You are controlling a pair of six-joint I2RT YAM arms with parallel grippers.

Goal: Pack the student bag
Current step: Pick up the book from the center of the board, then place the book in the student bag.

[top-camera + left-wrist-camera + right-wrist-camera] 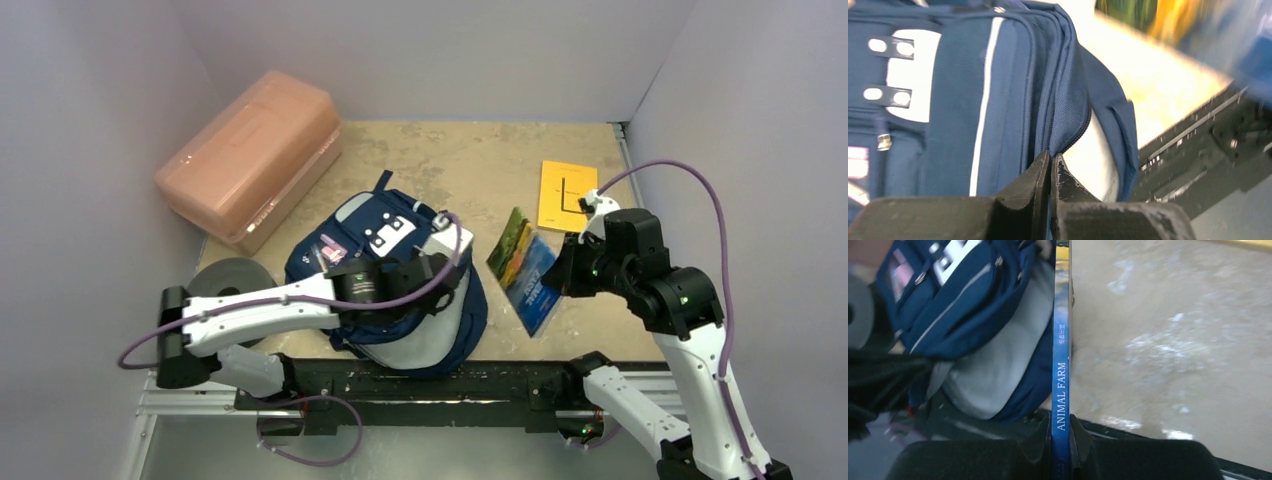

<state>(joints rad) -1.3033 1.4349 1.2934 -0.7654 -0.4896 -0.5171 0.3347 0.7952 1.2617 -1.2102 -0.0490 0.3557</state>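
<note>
Student bag (360, 215) – navy fabric with a white dotted patch – lies flat at the centre of the counter (470, 160) in the overhead view, its pale lining showing at the lower right where the main opening gapes.

Left arm: reaches from its base at the lower left of the frame, forearm almost level, running rightward across the lower half of the bag, wrist over the bag's right part. The left end effector (1052, 157) has its fingers pressed together at the zipped rim of the opening; in the wrist view the blue fabric edge runs down between the tips, so it is pinching the bag.

Right arm: rises from the lower right, folds at the elbow and points back toward the centre of the frame. The right end effector (1060, 427) is closed narrowly on a thin book (1060, 340), gripping it at the spine, which reads ANIMAL FARM. The book stands on edge, raised off the counter, just beside the right side of the bag, its far end still short of the gaping opening.

Surroundings – a salmon-pink plastic box (250, 160) at the upper left, a grey disc (232, 275) left of the bag, and a yellow booklet (567, 195) at the upper right, well apart from the bag.
</note>
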